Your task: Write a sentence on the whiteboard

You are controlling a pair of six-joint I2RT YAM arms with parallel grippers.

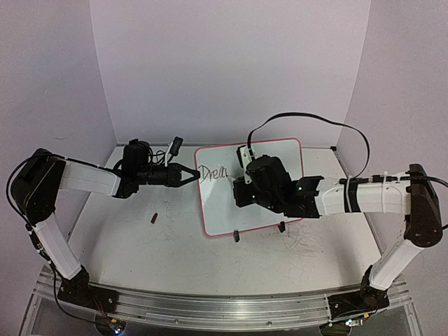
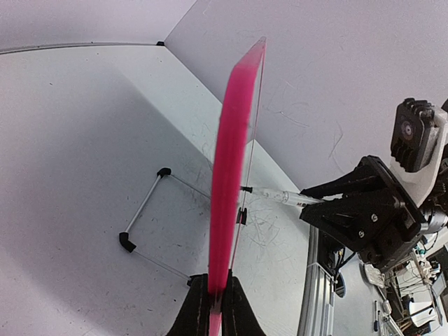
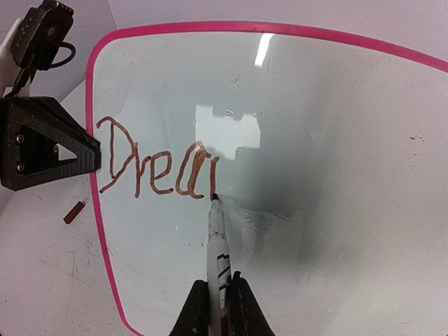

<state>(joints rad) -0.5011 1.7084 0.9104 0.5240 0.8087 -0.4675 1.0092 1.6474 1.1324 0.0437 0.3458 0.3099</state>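
On the whiteboard (image 3: pixel 336 140), the right gripper's (image 3: pixel 215 297) marker (image 3: pixel 215 238) touches the sentence (image 3: pixel 157 166)

Whiteboard (image 3: pixel 336 140) glossy, smooth, reflective; tabletop (image 1: pixel 140 245) matt, scuffed.

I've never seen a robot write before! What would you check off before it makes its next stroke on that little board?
1. Steady whiteboard: left gripper clamps its left edge. Ok.
2. Firm hold on marker: right gripper shut on its barrel. Ok.
3. Contact: marker tip touches the board at the foot of the last stroke. Ok.
4. Room ahead: board bare to the right of the sentence. Ok.
5. Progress: it reads only "Drea" plus one stroke. Not ok, unfinished.
6. Ink left: cannot tell.
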